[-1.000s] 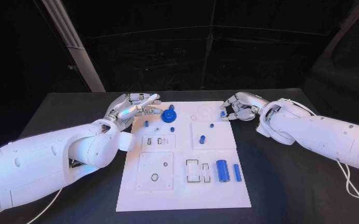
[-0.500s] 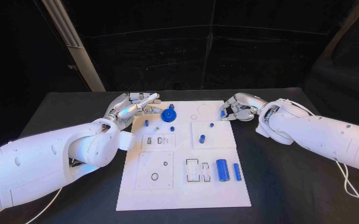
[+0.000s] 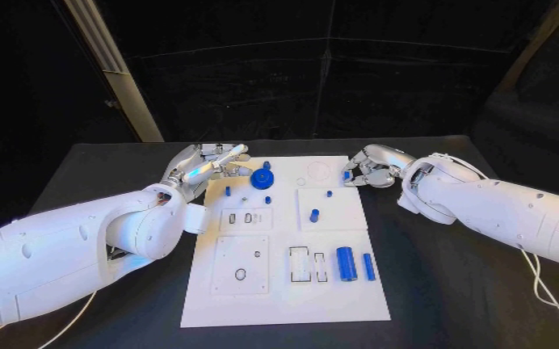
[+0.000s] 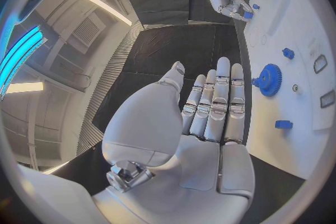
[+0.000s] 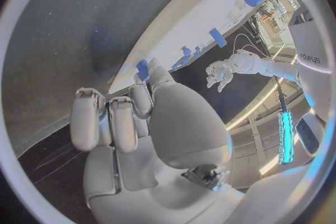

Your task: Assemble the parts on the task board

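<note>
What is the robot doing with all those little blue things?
The robot is putting small blue parts together on a white task board. Its right hand pinches one small blue part at the board's far right edge. Its left hand is held flat and holds nothing, next to a blue gear on the board. Two blue cylinders lie nearer the robot, not yet picked up.

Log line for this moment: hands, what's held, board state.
left hand: open, beside blue gear | right hand: pinching small blue part over task board far edge | two blue cylinders lying unplaced
</note>
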Available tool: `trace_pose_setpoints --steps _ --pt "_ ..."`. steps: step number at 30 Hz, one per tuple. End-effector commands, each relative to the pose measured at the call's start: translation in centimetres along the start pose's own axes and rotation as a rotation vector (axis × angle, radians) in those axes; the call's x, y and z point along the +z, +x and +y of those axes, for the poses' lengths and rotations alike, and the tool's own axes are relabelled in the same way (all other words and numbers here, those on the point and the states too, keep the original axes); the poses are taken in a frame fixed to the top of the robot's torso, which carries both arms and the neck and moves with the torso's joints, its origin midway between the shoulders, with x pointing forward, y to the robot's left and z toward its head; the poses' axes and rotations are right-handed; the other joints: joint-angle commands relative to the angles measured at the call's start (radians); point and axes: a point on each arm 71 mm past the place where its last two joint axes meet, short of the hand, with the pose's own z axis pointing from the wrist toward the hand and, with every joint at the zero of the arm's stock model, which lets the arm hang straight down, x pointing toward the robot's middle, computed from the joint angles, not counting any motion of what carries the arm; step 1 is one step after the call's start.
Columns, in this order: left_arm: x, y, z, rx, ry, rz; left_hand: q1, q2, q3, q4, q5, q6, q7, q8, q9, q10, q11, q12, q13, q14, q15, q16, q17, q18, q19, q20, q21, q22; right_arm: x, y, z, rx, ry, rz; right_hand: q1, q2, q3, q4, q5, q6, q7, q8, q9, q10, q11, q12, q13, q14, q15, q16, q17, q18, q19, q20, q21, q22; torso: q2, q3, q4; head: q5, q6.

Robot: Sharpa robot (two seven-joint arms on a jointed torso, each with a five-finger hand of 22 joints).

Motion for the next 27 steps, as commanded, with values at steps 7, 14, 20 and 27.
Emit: trace_pose_setpoints --steps 7,14,20,27 --pt "0.0 0.1 -0.1 -0.005 0.002 0.012 0.01 0.0 -0.001 -0.007 -0.004 0.0 -0.005 -0.003 0.0 -0.003 -0.004 0.001 -0.001 0.003 0.003 -0.006 0.001 0.015 0.008 -0.002 -0.004 -0.001 0.1 -0.3 0.2 -0.016 -0.004 -0.047 0.016 0.044 0.066 -0.016 -0.056 0.049 -0.017 0.021 0.005 0.02 -0.031 0.013 0.012 0.074 -0.019 0.007 0.119 -0.005 0.005 -0.013 0.006 0.011 0.0 0.0002 0.0002 0.0 -0.002" --pt "0.0 0.0 -0.1 -0.003 0.001 0.007 0.01 0.0 -0.001 -0.007 -0.004 0.0 -0.005 -0.003 0.0 -0.003 -0.004 0.001 -0.001 0.003 0.003 -0.006 0.001 0.015 0.008 -0.002 -0.004 -0.001 -0.1 -0.7 1.3 -0.012 -0.013 -0.122 0.004 0.047 0.106 -0.025 -0.048 0.058 -0.022 0.023 0.005 0.024 -0.035 0.015 0.015 0.075 -0.024 0.008 0.122 -0.006 0.008 -0.019 0.007 0.015 -0.002 0.0 0.0 0.002 -0.001" --pt "-0.1 -0.2 -0.1 -0.001 0.003 0.003 0.01 0.0 -0.001 -0.007 -0.004 0.0 -0.005 -0.003 0.0 -0.003 -0.004 0.001 -0.001 0.003 0.003 -0.006 0.001 0.015 0.008 -0.002 -0.004 -0.001 -0.6 -0.4 3.9 0.021 -0.031 -0.135 -0.014 0.039 0.125 -0.025 -0.039 0.052 -0.019 0.017 0.003 0.023 -0.034 0.012 0.014 0.075 -0.023 0.007 0.122 -0.006 0.008 -0.02 0.007 0.015 -0.004 -0.0045 -0.0005 0.003 0.0" --pt "0.3 -0.7 -0.1 0.007 0.006 -0.01 0.01 0.0 -0.001 -0.007 -0.004 0.0 -0.005 -0.003 0.0 -0.003 -0.004 0.001 -0.001 0.003 0.003 -0.006 0.001 0.015 0.008 -0.002 -0.004 -0.001 0.2 1.2 8.5 0.016 -0.068 -0.096 -0.037 0.029 0.156 -0.025 -0.029 0.047 -0.017 0.01 0.001 0.022 -0.032 0.009 0.012 0.074 -0.021 0.005 0.119 -0.006 0.007 -0.019 0.007 0.013 -0.02 -0.0105 -0.0002 0.009 -0.013"
